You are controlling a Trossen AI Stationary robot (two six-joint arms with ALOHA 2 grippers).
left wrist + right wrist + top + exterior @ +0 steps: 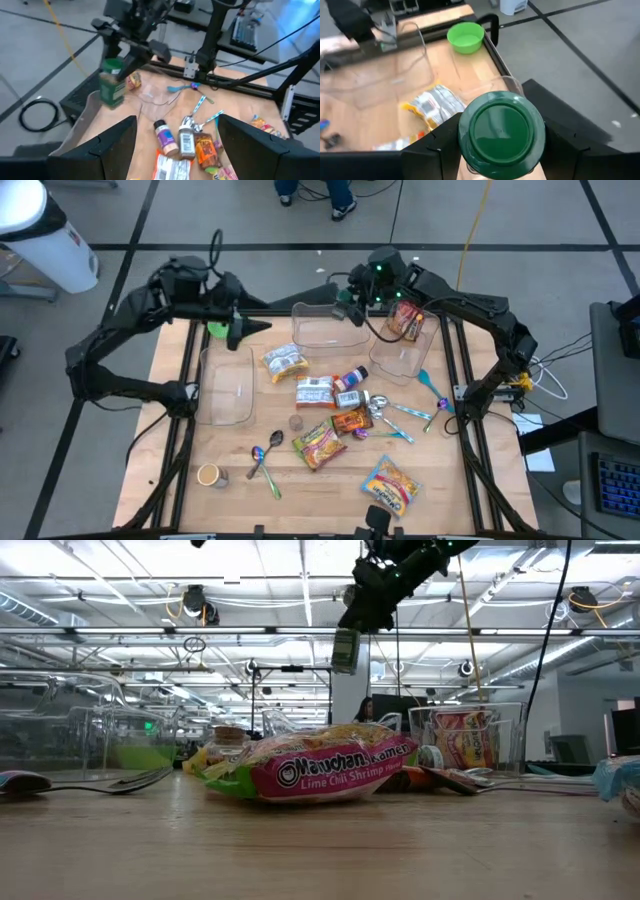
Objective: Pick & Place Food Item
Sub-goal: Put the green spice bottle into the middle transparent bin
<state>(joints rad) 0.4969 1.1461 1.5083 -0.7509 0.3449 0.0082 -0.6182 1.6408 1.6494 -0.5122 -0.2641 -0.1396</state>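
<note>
While raised over a clear bin (328, 323), right pincer (501, 150) pinching green-lidded jar (501, 129) (lid facing camera)

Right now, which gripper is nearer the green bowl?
Left. The left gripper hovers right beside the green bowl; the right gripper, holding the green-lidded jar, is across the table's far edge.

shaker jar (501, 134): dark green lid | bowl (465, 36): lime green | ramen packet (325, 772): pink band, white lettering, yellow-green edges | surface (320, 480): pale wood planks | claw (490, 145): black | containers (330, 325): clear
</note>
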